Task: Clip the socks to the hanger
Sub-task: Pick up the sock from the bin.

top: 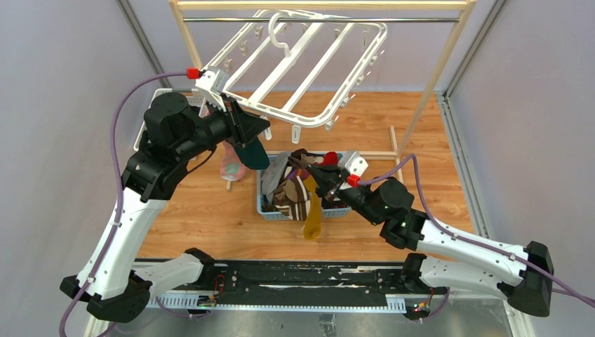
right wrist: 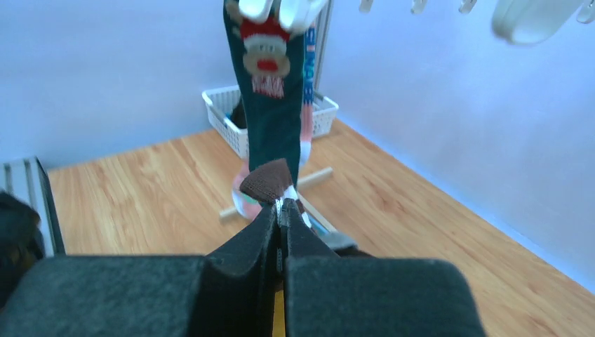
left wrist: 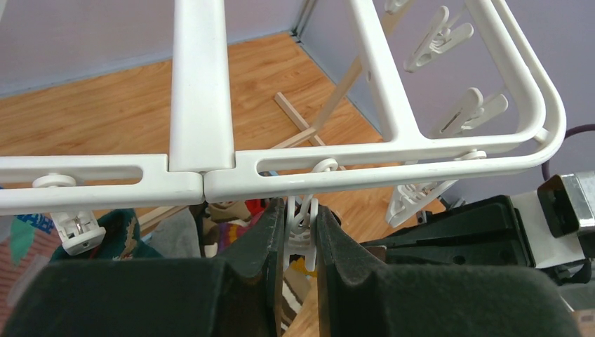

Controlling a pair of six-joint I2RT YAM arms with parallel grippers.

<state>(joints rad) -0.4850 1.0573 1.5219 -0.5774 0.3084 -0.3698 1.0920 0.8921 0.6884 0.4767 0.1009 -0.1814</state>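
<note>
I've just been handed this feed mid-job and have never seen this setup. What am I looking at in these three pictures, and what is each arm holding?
Two robot arms are bolted at the near edge of the table. The wide picture looks down from above and behind them. The other two come from a camera on each wrist, looking along that arm's own pincer.

On the table sits a basket of mixed socks, with a mustard sock hanging from the right pincer above it. Above hangs the white hanger, with a green sock already clipped on.

The left pincer is squeezing one clip under the frame. The right pincer is shut on the brown-tipped mustard sock above the basket.
</note>
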